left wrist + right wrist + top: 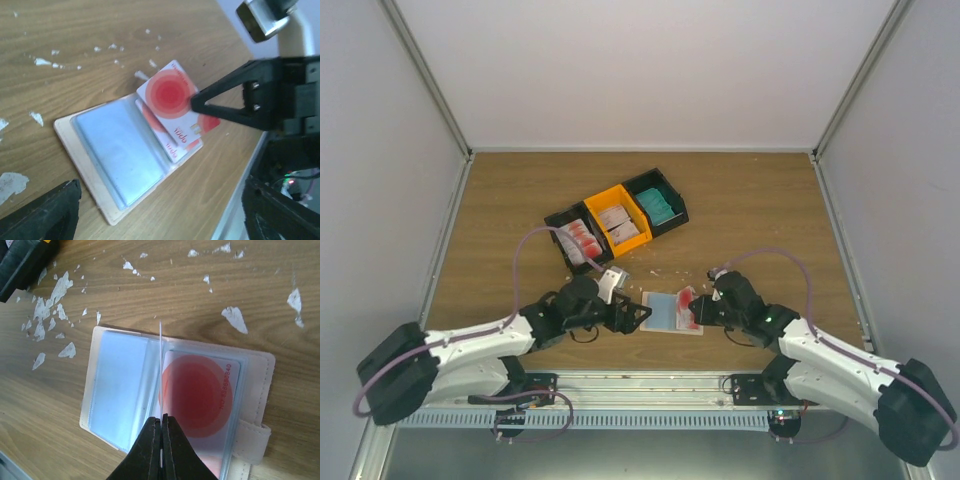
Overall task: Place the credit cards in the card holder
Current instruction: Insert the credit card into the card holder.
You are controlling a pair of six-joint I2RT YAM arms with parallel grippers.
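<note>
The beige card holder (658, 312) lies open near the table's front edge. Its left sleeve is empty light blue plastic (117, 152) and its right sleeve holds a white-and-red card (200, 395). My right gripper (161, 417) is shut on another white-and-red credit card (169, 91). That card stands on edge (160, 352) over the holder's middle fold, and in the left wrist view it tilts across the right sleeve. My left gripper (160, 217) is open, just left of the holder (62, 134), with nothing between its fingers (42, 212).
Three joined bins stand behind. One black bin (578, 240) and the orange bin (618, 222) hold white-and-red cards, and the other black bin (658, 203) holds teal ones. Small white scraps (50, 310) litter the wood around the holder. The table's near edge (235, 210) is close.
</note>
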